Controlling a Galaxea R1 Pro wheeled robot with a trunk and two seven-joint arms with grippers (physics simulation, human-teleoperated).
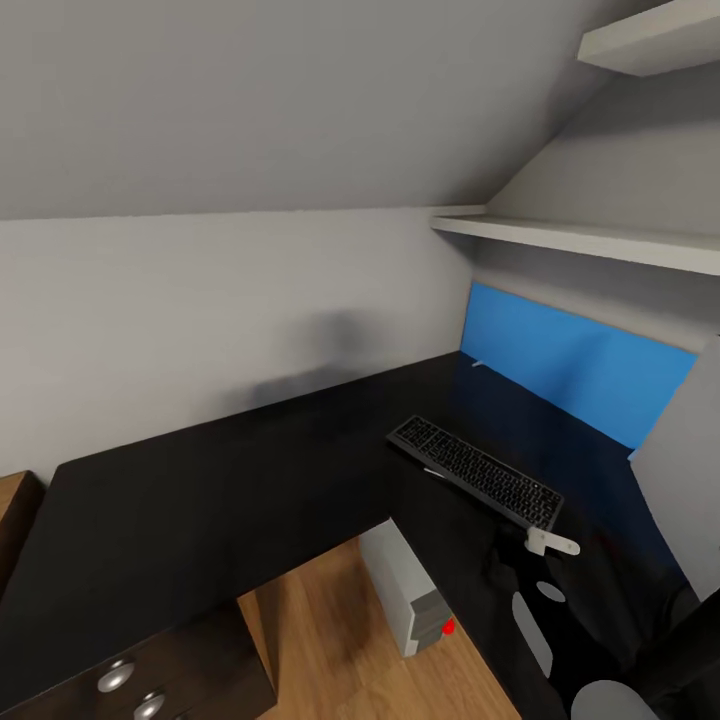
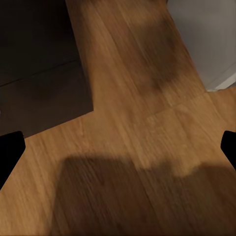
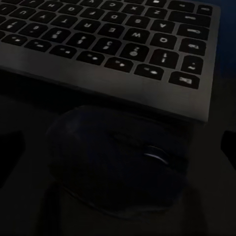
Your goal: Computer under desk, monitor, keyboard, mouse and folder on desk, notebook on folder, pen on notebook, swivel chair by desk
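with my right gripper [image 3: 120, 147] spread wide and empty over the mouse [image 3: 115, 160], which lies on the desk [image 1: 220, 480] just beside the keyboard [image 3: 113, 44], a careless descent could shove the mouse against the keyboard's edge.

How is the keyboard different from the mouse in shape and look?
The keyboard is long, flat and rectangular, while the mouse beside it is small, rounded and domed. The keyboard carries rows of black keys with pale letters in a grey frame; the mouse has a smooth plain shell with one faint highlight. Both are dark and rest on the black desk, close together.
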